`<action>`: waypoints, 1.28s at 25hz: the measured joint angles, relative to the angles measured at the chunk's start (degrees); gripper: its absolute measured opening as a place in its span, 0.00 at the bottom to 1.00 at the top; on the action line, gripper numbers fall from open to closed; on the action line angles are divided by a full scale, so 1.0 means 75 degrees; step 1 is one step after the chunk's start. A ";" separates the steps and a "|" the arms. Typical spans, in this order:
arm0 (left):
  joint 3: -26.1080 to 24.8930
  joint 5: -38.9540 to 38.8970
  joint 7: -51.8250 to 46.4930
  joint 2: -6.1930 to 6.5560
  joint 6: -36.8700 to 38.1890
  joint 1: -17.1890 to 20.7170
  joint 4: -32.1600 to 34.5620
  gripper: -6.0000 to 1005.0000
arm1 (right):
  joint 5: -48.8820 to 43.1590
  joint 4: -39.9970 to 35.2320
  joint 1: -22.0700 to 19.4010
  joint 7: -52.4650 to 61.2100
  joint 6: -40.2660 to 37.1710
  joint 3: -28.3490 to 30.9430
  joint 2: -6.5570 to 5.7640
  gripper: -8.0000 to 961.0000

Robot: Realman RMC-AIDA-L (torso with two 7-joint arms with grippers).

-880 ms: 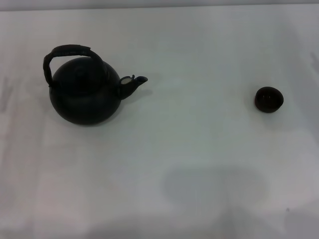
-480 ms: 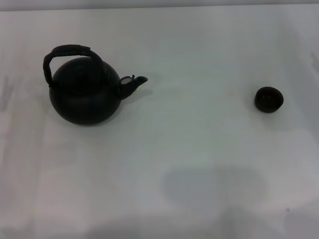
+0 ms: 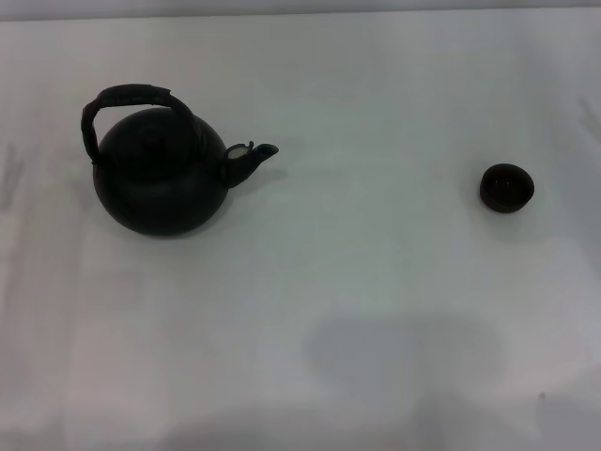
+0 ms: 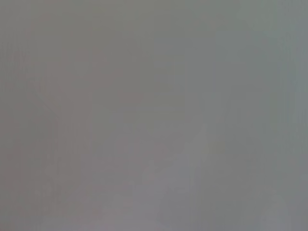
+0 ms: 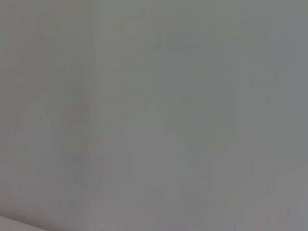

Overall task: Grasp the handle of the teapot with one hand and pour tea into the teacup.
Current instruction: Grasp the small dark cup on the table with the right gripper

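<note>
The teapot (image 3: 160, 178) sits upright on the white bench (image 3: 376, 113), on the left side of the scene and toward the far half. It is round and matte black. Its handle (image 3: 127, 99) arches over the body, with the wrapped top running across above the pot and one leg coming down on the far-left side. The short spout (image 3: 252, 156) points to the right, toward the teacup (image 3: 506, 187). The teacup stands on the right side of the bench, well apart from the teapot, small, dark and upright. A soft grey shadow (image 3: 404, 352) lies on the near part of the bench, between the two. Neither hand appears in the head view, and both wrist views show only a plain grey surface, so whether either hand is spread or pressed together cannot be told.
</note>
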 joint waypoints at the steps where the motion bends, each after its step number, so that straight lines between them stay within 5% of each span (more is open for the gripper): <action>1: -0.0002 0.0000 0.0000 0.0000 0.0000 0.0009 0.0000 0.88 | -0.0003 0.0094 -0.0012 0.0087 0.0002 -0.0135 -0.0027 0.87; 6: -0.0002 -0.0001 0.0000 0.0000 0.0000 0.0043 0.0000 0.88 | -0.0631 0.1019 -0.0169 0.1373 0.0131 -0.1085 -0.0378 0.86; 13: -0.0001 -0.0048 0.0000 0.0009 -0.0011 0.0023 0.0000 0.88 | -0.2964 0.2065 0.0019 0.3135 0.1184 -0.1194 -0.0701 0.86; 19: -0.0001 -0.0071 0.0000 0.0005 -0.0112 -0.0018 0.0000 0.88 | -0.4899 0.2789 0.0348 0.4510 0.1606 -0.1209 -0.0690 0.85; 24: 0.0000 -0.0072 0.0000 0.0002 -0.0205 -0.0081 -0.0001 0.88 | -0.6519 0.3011 0.0775 0.5141 0.1686 -0.1215 -0.0500 0.85; 32: 0.0010 -0.0063 0.0000 -0.0012 -0.0217 -0.0107 -0.0010 0.88 | -0.6995 0.3025 0.0975 0.5323 0.1700 -0.1321 -0.0356 0.85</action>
